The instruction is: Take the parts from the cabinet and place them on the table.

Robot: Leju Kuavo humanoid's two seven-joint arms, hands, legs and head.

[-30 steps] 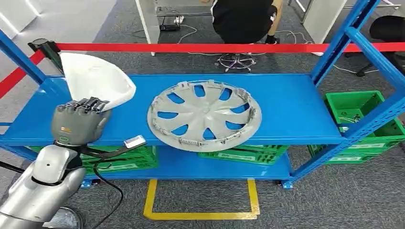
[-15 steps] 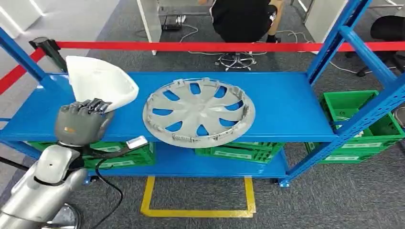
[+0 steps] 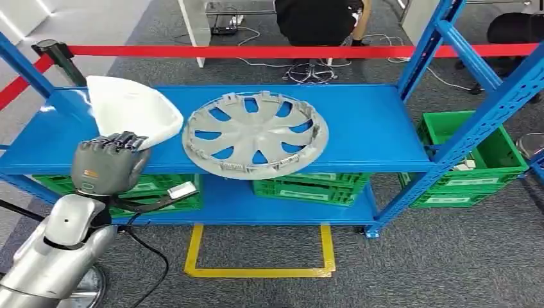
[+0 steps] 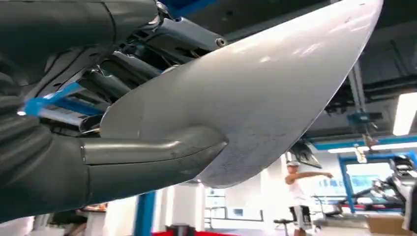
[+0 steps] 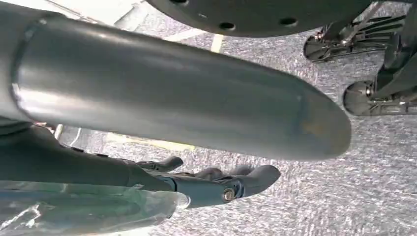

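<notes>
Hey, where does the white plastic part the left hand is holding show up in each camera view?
Head view: the white part sits at the left end of the blue shelf, gripped by the left hand.
Left wrist view: the same part spans most of the picture, its pale underside seen from below.
Right wrist view: not in it.
Shared landmark: the left hand's thumb pressing the part.

Cover [image 3: 131,109]: white plastic, smooth, slight sheen. Hubcap [image 3: 255,133]: grey plastic, matt. Shelf [image 3: 359,122]: blue painted metal, smooth, faintly glossy. Crates [image 3: 471,160]: green plastic. Floor [image 3: 449,256]: grey carpet, rough. Left hand [image 3: 106,163]: grey matt casing; arm silver, glossy.
</notes>
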